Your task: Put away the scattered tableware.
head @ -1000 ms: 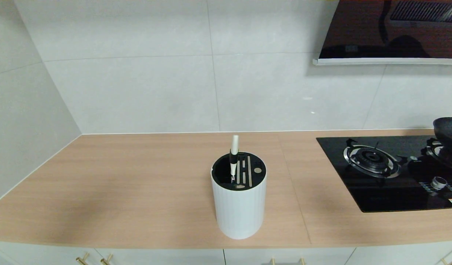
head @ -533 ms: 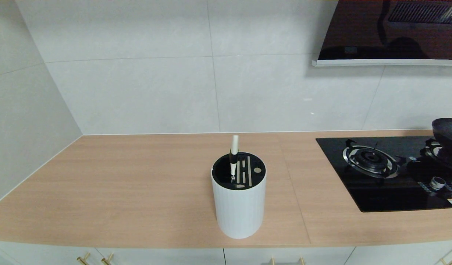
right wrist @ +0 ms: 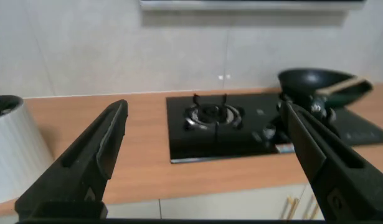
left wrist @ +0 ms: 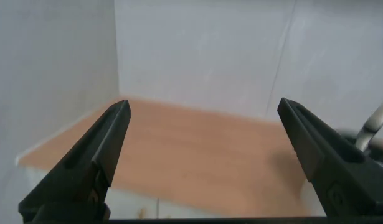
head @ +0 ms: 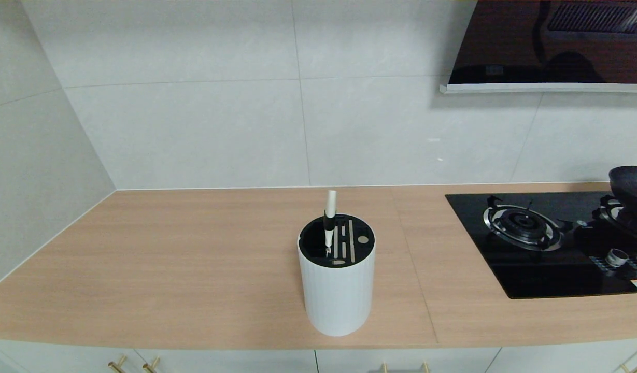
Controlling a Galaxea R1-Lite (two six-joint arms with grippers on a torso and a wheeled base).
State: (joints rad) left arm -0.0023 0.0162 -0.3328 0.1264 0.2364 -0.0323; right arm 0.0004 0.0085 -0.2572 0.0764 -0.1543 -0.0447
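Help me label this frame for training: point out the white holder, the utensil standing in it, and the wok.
white holder (head: 339, 295): head view, on its ribbed side wall.
utensil (head: 328, 221): head view, on the black band of its handle.
wok (head: 633, 182): head view, on its dark outer side.

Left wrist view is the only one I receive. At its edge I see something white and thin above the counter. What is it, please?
Observer: A utensil handle, standing upright in a white round holder on the counter.
Operator: What is to the side of the holder?
Observer: A black gas stove, set in the counter on the robot's right, with a dark pan on it.
Operator: And the right gripper?
Observer: Open, holding nothing.
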